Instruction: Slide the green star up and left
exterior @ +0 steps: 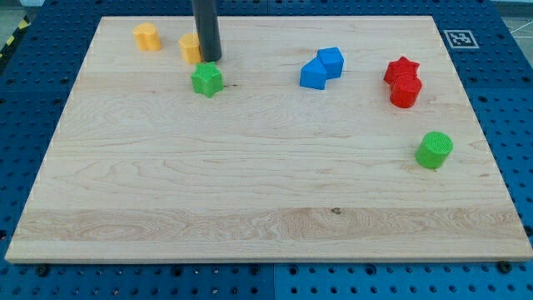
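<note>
The green star (206, 80) lies on the wooden board (250, 183) in the upper left part of the view. My tip (209, 59) stands just above the star, close to its top edge, and right beside a yellow block (191, 48) on its left. I cannot tell whether the tip touches the star.
A second yellow block (147, 37) lies further left near the top edge. Two blue blocks (322, 68) sit touching at top centre. A red star (401, 70) and a red cylinder (405, 92) touch at the right. A green cylinder (434, 150) lies lower right.
</note>
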Robot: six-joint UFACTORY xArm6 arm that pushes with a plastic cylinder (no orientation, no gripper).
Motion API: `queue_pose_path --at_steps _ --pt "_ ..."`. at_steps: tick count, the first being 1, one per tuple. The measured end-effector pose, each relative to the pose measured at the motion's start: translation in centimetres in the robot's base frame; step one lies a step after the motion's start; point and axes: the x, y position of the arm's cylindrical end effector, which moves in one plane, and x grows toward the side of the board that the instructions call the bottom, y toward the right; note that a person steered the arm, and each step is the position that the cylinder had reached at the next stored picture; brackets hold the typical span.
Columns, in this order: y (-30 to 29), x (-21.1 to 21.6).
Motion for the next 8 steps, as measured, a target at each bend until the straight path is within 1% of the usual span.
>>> queue_pose_path --at_steps 1,2,3,4,5,6,8 --pt "-2.9 -0.8" --pt "-1.8 0.9" --pt "5.8 3.8" --pt "9.9 5.8" --pt "8.4 9.2" --pt "6.5 10.7" --pt "3.2 7.8"
